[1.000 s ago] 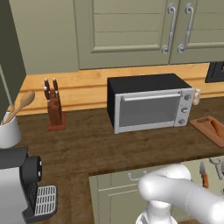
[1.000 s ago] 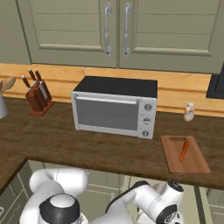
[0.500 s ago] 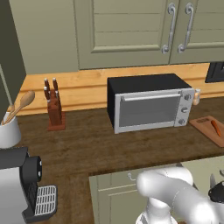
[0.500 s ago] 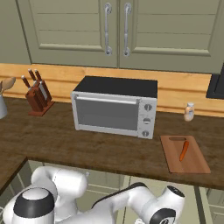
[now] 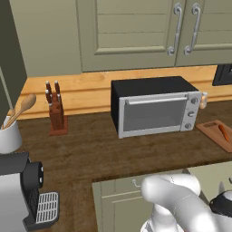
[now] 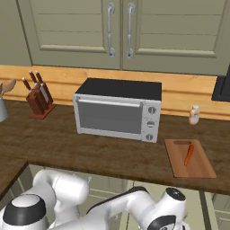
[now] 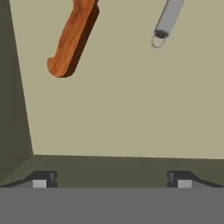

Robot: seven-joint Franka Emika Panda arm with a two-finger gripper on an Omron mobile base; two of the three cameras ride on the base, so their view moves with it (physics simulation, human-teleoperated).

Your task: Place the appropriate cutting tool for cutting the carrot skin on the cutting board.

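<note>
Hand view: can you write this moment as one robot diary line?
claw: open, holding nothing | peeler: lying ahead, untouched | knife handle: beside it | carrot: on cutting board

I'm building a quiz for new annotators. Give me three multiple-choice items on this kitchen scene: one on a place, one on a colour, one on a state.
1. Where does the carrot lie?
A. on the cutting board
B. on top of the toaster oven
C. in the knife block

2. What colour is the knife handle in the hand view?
A. black
B. orange-red
C. white

3. How does the gripper stand?
A. shut on the peeler
B. shut on the knife
C. open, holding nothing

Answers: 1 A, the carrot rests on the board's wood. 2 B, the handle is orange-red. 3 C, the fingertips stand far apart, short of both tools.
</note>
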